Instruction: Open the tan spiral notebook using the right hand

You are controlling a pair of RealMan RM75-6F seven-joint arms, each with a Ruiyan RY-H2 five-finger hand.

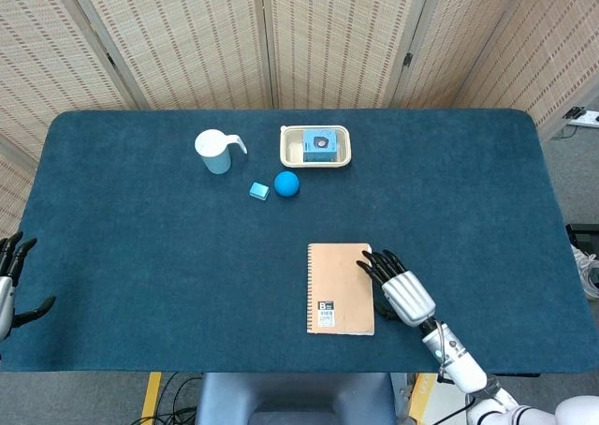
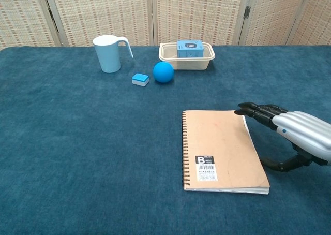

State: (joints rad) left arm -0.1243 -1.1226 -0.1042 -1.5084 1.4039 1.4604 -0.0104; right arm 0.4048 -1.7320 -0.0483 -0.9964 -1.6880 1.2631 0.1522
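The tan spiral notebook (image 1: 340, 288) (image 2: 221, 148) lies shut and flat on the blue table, spiral along its left edge, a black label near its front. My right hand (image 1: 398, 286) (image 2: 292, 134) is at its right edge, fingers stretched out with the tips reaching over the cover's far right corner. The thumb lies low beside the page edge. It holds nothing. My left hand (image 1: 9, 285) shows only in the head view, at the table's front left edge, fingers apart and empty.
At the back stand a light blue mug (image 1: 215, 151) (image 2: 109, 53), a small blue block (image 1: 259, 190) (image 2: 140, 78), a blue ball (image 1: 286, 183) (image 2: 163, 72) and a cream tray (image 1: 290, 151) (image 2: 168, 54) holding a blue box (image 1: 320, 144) (image 2: 189, 47).
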